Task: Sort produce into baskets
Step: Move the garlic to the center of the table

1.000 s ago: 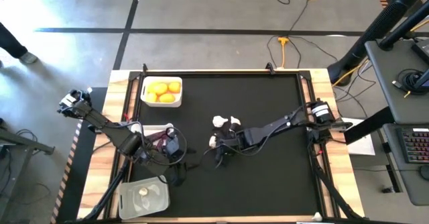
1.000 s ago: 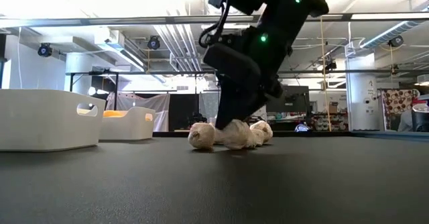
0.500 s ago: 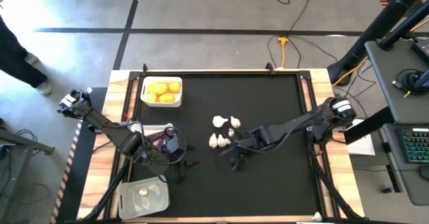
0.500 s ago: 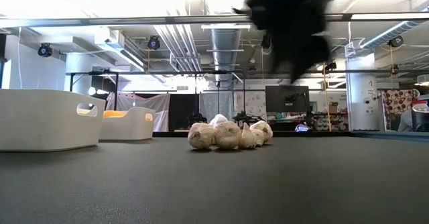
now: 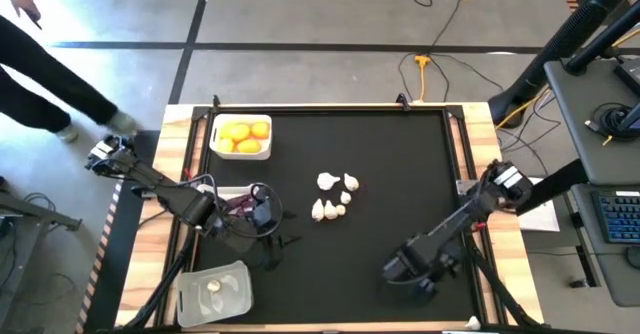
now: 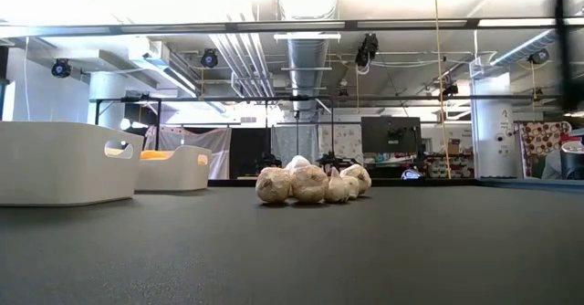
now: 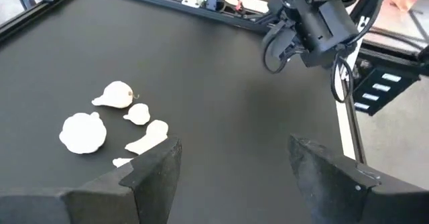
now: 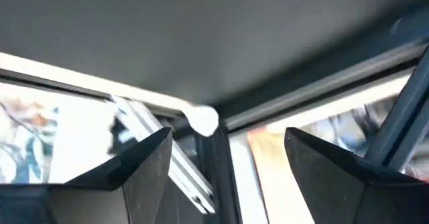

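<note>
Near the mat's middle you have the garlic bulbs (image 5: 333,197) clustered loose on the black mat (image 5: 400,174), nothing touching them; low view shows them bunched together (image 6: 310,184). Your right gripper (image 5: 408,269) sits over the mat's near right part, well apart from the bulbs, jaws spread and holding nothing per its wrist view. Your left gripper (image 5: 268,236) hangs by the mat's left side, just beside the white basket with purple pieces (image 5: 232,202), jaws spread and empty too. Yellow-orange fruits (image 5: 245,137) fill the far-left white basket (image 5: 240,154). Clear basket (image 5: 190,304) at the near left holds one bulb (image 5: 215,286). A person's legs (image 5: 45,74) show on the floor beyond the table's left edge.
</note>
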You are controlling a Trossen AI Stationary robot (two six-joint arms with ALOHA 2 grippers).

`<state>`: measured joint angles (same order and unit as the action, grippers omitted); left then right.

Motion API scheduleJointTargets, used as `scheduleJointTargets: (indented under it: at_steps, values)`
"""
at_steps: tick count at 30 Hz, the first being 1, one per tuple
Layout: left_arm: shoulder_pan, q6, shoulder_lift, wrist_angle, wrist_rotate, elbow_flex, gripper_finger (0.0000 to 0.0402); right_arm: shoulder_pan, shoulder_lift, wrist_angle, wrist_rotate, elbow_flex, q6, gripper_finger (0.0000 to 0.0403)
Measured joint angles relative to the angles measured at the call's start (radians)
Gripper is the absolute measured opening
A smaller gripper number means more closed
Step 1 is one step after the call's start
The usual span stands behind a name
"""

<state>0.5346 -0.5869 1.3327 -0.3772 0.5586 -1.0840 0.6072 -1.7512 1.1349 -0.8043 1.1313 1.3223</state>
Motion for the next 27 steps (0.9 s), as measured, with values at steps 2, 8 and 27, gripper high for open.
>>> scheduleJointTargets:
  at_steps: [2,8,27]
  values:
    - [0.0,0.014,0.0,-0.001,-0.001,0.0,0.0256,0.038,0.0,-0.035,-0.072,-0.048,0.037,0.0275]
    - [0.0,0.028,-0.003,-0.015,-0.001,0.0,0.0256,0.131,0.001,-0.104,-0.2,-0.142,0.07,0.0271]
    - [0.0,0.008,-0.006,-0.03,0.009,0.0,0.0256,0.283,0.0,-0.784,-0.266,-0.278,0.514,0.0257]
